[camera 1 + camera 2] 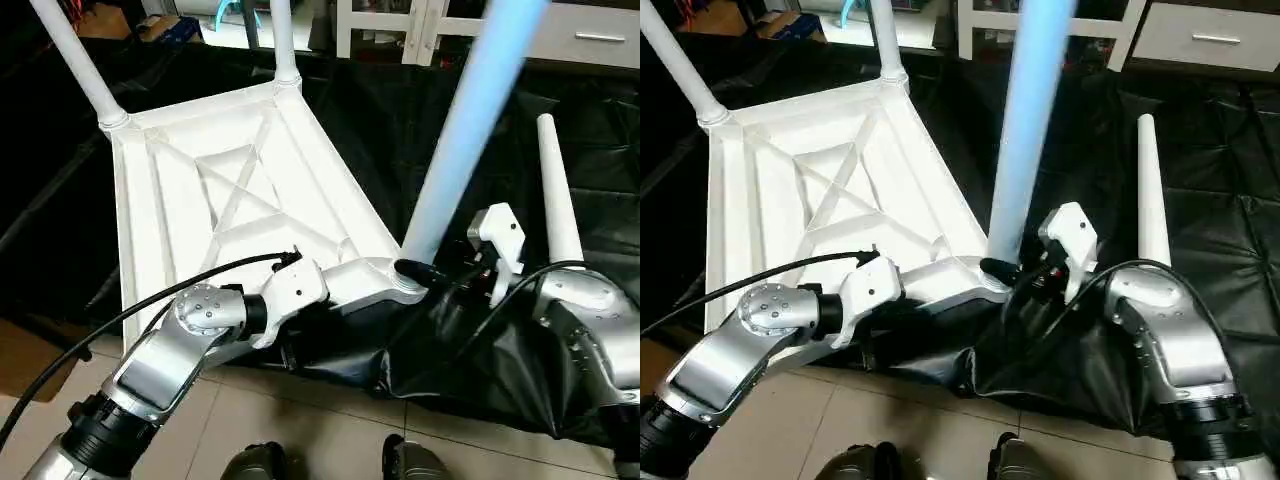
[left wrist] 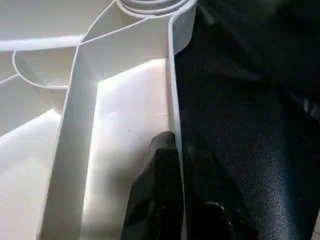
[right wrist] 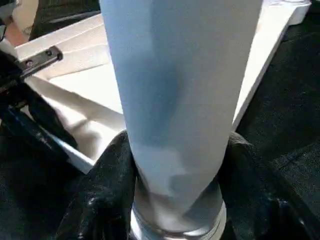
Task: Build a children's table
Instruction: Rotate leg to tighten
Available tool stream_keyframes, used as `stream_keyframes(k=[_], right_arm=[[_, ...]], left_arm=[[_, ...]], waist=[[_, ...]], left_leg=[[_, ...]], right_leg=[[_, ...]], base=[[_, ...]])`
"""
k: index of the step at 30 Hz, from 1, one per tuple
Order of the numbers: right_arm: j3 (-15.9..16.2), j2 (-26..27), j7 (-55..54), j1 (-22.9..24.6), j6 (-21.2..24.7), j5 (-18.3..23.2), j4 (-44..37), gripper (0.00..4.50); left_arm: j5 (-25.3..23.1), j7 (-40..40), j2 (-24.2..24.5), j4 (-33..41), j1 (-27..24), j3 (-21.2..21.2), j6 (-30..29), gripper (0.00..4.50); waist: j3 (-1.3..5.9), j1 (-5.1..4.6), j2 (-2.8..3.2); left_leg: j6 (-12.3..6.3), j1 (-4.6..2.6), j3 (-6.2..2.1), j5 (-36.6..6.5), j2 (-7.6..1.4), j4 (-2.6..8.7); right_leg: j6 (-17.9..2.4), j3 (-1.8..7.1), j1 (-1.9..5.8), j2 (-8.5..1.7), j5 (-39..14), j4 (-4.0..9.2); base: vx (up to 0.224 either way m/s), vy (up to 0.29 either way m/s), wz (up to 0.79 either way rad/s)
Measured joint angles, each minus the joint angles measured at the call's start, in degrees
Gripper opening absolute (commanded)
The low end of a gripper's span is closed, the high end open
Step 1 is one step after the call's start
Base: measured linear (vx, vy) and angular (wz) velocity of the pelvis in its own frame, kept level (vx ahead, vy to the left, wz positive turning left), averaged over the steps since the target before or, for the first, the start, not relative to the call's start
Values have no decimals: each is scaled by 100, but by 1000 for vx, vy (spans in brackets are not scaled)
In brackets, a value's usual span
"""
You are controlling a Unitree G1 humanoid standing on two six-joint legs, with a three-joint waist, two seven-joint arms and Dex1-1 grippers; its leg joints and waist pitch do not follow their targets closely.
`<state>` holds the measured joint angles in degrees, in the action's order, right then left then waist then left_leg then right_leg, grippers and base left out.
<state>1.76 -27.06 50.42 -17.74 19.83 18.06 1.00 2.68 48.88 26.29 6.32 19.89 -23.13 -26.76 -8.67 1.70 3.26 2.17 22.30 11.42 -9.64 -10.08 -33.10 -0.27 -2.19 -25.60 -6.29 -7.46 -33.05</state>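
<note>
Silver forearms reach in from the lower corners to the upturned children's table on black sheeting.

White and X-ribbed, the table top fills the centre-left of the head views, underside up. Two legs stand in its sockets at the upper left, and a third leg rises steeply from the near corner socket, just right of centre. A fourth leg lies loose on the sheeting at the right, apart from the top. The left gripper has its black fingers closed on the thin rim of the table top near that corner, one finger each side of the wall. The right gripper holds its fingers around the base of the third leg, pressed against both sides just above the socket.
</note>
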Motion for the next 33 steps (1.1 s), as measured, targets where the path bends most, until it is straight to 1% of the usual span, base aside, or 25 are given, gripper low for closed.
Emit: stream_keyframes(k=[1,3,4,6,7,9,10,12,14,15,16,17,20,21,22,23,25,27,28,30,31,33], right_arm=[[-26,184,-221,0,17,-27,30,199],[-93,632,-928,-13,51,-165,95,196],[-91,688,-1063,-22,63,-191,95,196],[-138,1036,-1639,-103,122,-323,222,196],[-177,1317,-2108,-255,153,-461,364,196],[-233,1615,-2744,-407,213,-600,500,196],[-325,1907,-3263,-532,208,-716,657,196],[-492,2412,-4413,-882,15,-1017,1110,196],[-528,2566,-4859,-1050,-195,-1145,1431,196],[-523,2619,-4972,-1149,-333,-1170,1600,196],[-510,2628,-4963,-1198,-397,-1175,1701,196],[-484,2607,-4878,-1218,-430,-1174,1755,196],[-414,2411,-4440,-1210,-488,-1170,1756,196],[-368,2292,-4236,-1172,-497,-1168,1706,196],[-285,2008,-3773,-1026,-505,-1148,1514,196],[-210,1846,-3488,-927,-523,-1131,1394,265],[-63,1521,-3012,-760,-541,-1105,1135,264],[65,1089,-2531,-573,-542,-1016,762,285],[94,842,-2160,-447,-534,-878,486,299],[95,655,-1784,-407,-509,-727,205,317],[88,483,-1574,-334,-488,-641,102,330],[58,-6,-886,-67,-461,-379,-210,330]], left_arm=[[-6,-48,-62,-32,21,35,-62,0],[-27,-213,-236,-153,129,99,-286,0],[-28,-260,-270,-156,140,100,-336,0],[-91,-480,-519,-316,272,103,-505,0],[-176,-669,-719,-442,390,111,-629,0],[-244,-940,-984,-612,533,119,-800,0],[-284,-1184,-1254,-793,649,153,-910,0],[-417,-1718,-1850,-1250,973,210,-1114,0],[-465,-2000,-2091,-1422,1063,203,-1148,0],[-467,-2082,-2119,-1519,1128,194,-1140,0],[-467,-2100,-2102,-1577,1158,186,-1105,0],[-476,-2095,-2048,-1610,1167,170,-1043,0],[-507,-1989,-1831,-1612,1171,129,-865,0],[-515,-1922,-1762,-1601,1166,110,-801,0],[-516,-1777,-1601,-1521,1107,56,-654,0],[-516,-1660,-1494,-1457,1057,34,-559,0],[-532,-1474,-1291,-1380,987,3,-341,0],[-524,-1275,-1044,-1271,894,-1,-115,0],[-512,-1131,-885,-1207,829,6,44,0],[-508,-1001,-778,-1186,776,55,135,0],[-483,-870,-677,-1148,729,35,250,0],[-359,-527,-380,-995,536,39,578,0]], waist=[[3,-17,-6],[15,-89,-26],[16,-114,-29],[22,-165,-39],[24,-207,-42],[25,-238,-39],[26,-257,-38],[23,-295,-33],[22,-305,-25],[16,-305,-13],[9,-307,-1],[1,-313,12],[-24,-317,28],[-32,-310,31],[-39,-289,34],[-43,-280,37],[-48,-265,45],[-52,-241,54],[-52,-236,53],[-52,-249,52],[-52,-239,52],[-51,-212,53]], left_leg=[[0,-4,0,0,0,0],[2,-15,-7,-1,2,-1],[3,-16,-10,-1,6,-2],[4,-28,-12,-1,9,-2],[4,-29,-15,-1,10,-5],[4,-26,-32,-1,12,-3],[4,-27,-41,-1,13,4],[3,-23,-49,-2,20,3],[2,-20,-77,-2,23,21],[2,-17,-120,-2,23,23],[1,-19,-152,-3,22,24],[1,-25,-176,-3,22,33],[1,-26,-174,-3,26,46],[1,-26,-173,-3,28,54],[1,-26,-172,-3,30,72],[1,-26,-168,-3,30,90],[0,-23,-147,-2,31,117],[-1,-7,-140,0,30,130],[-2,-2,-139,1,29,120],[-1,-19,-136,1,24,84],[-1,-25,-137,1,23,81],[0,-29,-137,0,18,87]], right_leg=[[1,0,1,1,-1,0],[7,-3,0,2,-4,4],[9,-3,1,0,-6,6],[15,1,15,0,-9,17],[16,-3,17,-1,-10,28],[18,-19,24,0,-11,71],[20,-29,36,2,-12,107],[22,-42,52,1,-14,169],[28,-92,82,-3,-18,266],[31,-153,117,-12,-20,325],[32,-189,143,-10,-21,371],[32,-211,168,-3,-21,412],[32,-223,165,-14,-21,429],[32,-220,160,-14,-21,428],[32,-217,155,-14,-21,427],[32,-209,149,-14,-21,421],[31,-181,125,-11,-20,387],[24,-172,90,-10,-16,367],[17,-166,68,-10,-11,330],[5,-157,61,-10,-3,257],[5,-156,59,-10,-3,241],[5,-151,57,-8,-3,207]], base=[[0,0,0],[0,0,0],[0,0,0],[0,0,0],[0,0,0],[0,0,0],[0,0,0],[0,0,0],[0,0,0],[0,0,0],[0,0,0],[0,0,0],[0,0,0],[0,0,0],[0,0,0],[0,0,0],[0,0,0],[0,0,0],[0,0,0],[0,0,0],[0,0,0],[27,-15,5]])
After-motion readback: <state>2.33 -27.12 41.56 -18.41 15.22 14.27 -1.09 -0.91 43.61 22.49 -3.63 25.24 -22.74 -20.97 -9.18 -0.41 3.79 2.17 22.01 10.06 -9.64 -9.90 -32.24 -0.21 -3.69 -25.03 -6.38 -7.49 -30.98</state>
